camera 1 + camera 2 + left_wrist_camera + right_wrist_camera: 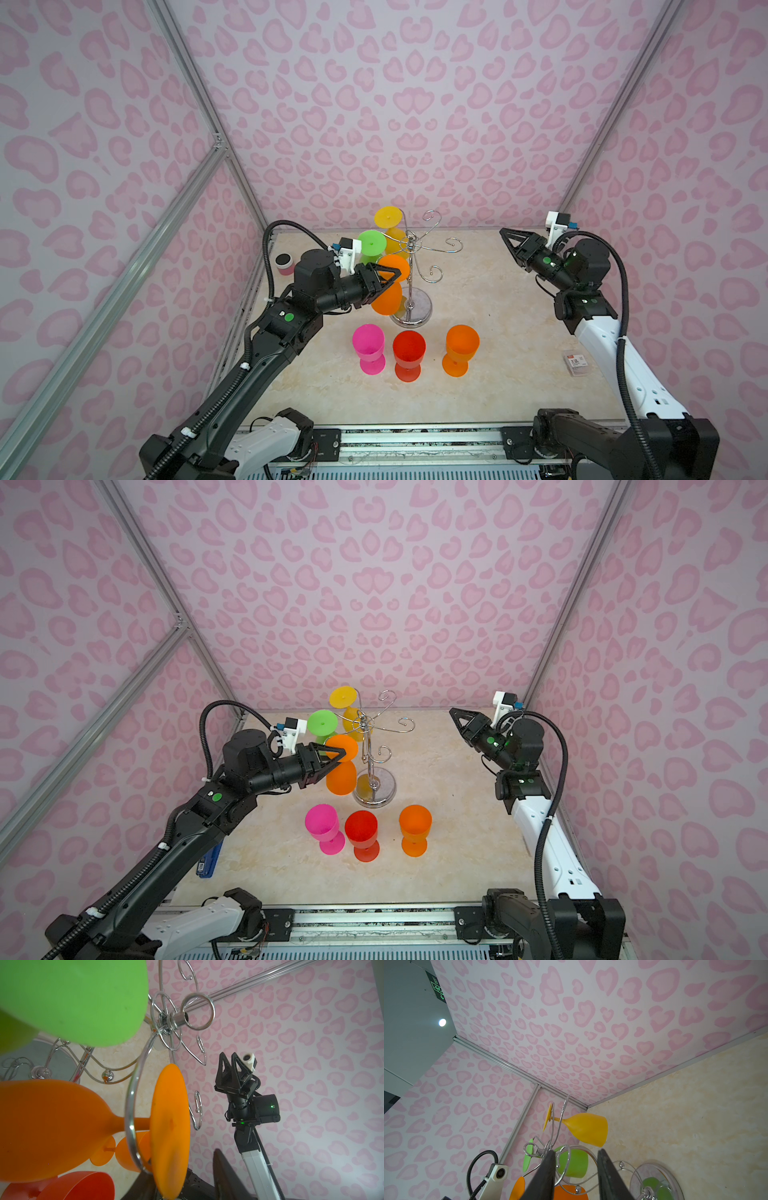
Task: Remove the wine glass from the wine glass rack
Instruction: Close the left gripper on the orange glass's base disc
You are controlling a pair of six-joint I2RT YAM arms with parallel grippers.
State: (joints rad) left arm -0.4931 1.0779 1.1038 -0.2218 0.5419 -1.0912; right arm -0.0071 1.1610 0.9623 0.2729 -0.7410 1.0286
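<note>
**Left end effector is bracketing the foot of the hanging orange glass**

The wine glass rack (411,309) is standing on the worktop (519,316), a little left of the middle and toward the far side. The hanging orange wine glass (387,300) is hanging upside down from the rack arm on the left arm's side. Its round foot is resting up on the wire, and its bowl is hanging down close beside the pole, above the mirror base.

The left end effector (397,274) is lying almost level at the height of that foot, with its tips right at the glass. In the left wrist view the flat orange foot is sitting between the two dark fingers (225,1169). One finger is very near the foot, and the other is showing a clear gap beside it. So the jaws are standing apart around the foot and are not pressing it. The wire loop of the rack arm is passing around the stem just behind the foot.

The right end effector (508,237) is hanging in the air near the far right corner, well apart from the rack. Its jaws are partly apart and are holding nothing.

A green glass (371,245) and a yellow glass (388,217) are also hanging on neighbouring arms. In front of the base, a pink glass (368,345), a red glass (409,351) and a standing orange glass (462,345) are standing upright in a row.
</note>
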